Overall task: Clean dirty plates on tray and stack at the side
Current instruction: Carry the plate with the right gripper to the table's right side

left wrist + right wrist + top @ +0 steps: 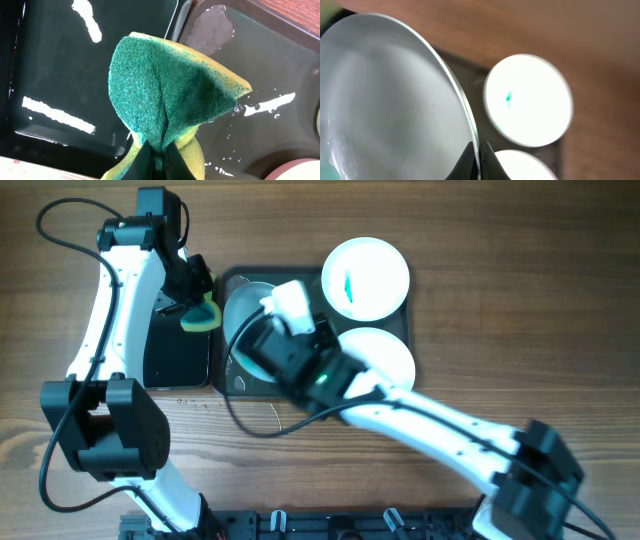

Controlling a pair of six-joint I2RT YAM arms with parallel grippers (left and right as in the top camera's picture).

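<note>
My left gripper [157,161] is shut on a green and yellow sponge [170,95], folded between the jaws. In the overhead view the sponge [201,317] hangs over the gap between the black container and the tray [405,320], under the left gripper [194,298]. My right gripper [479,161] is shut on the rim of a tilted white plate [395,100]. That held plate [243,325] stands over the tray's left part, by the right gripper [258,345]. A second plate [365,277] with a teal streak lies at the tray's far right. A third plate [385,355] lies nearer, partly under the right arm.
A smaller, deeper black container [178,350] sits just left of the tray and shows wet glints [60,115]. Water patches lie on the tray floor [265,105]. Bare wooden table [520,300] surrounds both. The right arm crosses the table from the lower right.
</note>
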